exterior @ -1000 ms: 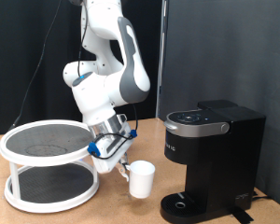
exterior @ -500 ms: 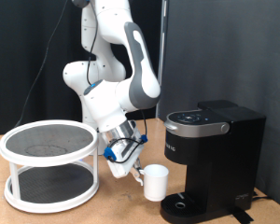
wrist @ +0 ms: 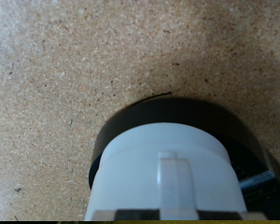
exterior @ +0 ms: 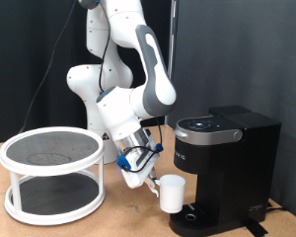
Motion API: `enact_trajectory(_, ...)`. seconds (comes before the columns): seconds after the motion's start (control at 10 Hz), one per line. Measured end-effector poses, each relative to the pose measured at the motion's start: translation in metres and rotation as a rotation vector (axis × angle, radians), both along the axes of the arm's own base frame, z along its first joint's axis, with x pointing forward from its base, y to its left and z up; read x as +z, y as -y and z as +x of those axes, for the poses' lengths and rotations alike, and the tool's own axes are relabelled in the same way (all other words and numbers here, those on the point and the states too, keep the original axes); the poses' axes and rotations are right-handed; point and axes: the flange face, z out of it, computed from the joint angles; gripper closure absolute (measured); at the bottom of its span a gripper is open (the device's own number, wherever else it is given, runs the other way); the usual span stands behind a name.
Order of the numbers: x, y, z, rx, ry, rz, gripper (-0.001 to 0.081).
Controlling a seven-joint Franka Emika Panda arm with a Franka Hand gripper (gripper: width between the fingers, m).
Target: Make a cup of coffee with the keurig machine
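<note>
The white cup [exterior: 172, 194] hangs at the tip of my gripper [exterior: 150, 181], which is shut on its handle side and holds it just above the table. The cup is at the left edge of the keurig machine's [exterior: 225, 158] round drip base [exterior: 191, 218], below the closed lid. In the wrist view the cup [wrist: 163, 173] fills the lower middle, its handle [wrist: 174, 179] faces the camera, and the black drip base rim [wrist: 168, 110] curves behind it. The fingertips themselves are hidden at the wrist view's edge.
A white two-tier round rack [exterior: 51, 174] with a dark mesh top stands on the wooden table [exterior: 118, 219] at the exterior view's left. A black curtain hangs behind. The machine stands near the table's right end.
My gripper has carried the cup to the exterior view's right and slightly down, from beside the rack to the edge of the machine's drip base.
</note>
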Motion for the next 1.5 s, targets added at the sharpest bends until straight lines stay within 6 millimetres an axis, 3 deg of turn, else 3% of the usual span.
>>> enact_trajectory(0.6,-0.004,-0.019,0.016,0.002,0.025,0.018,0.0805)
enact_trajectory(1.5,-0.013,-0.034,0.018,0.009,0.021,0.008,0.0805)
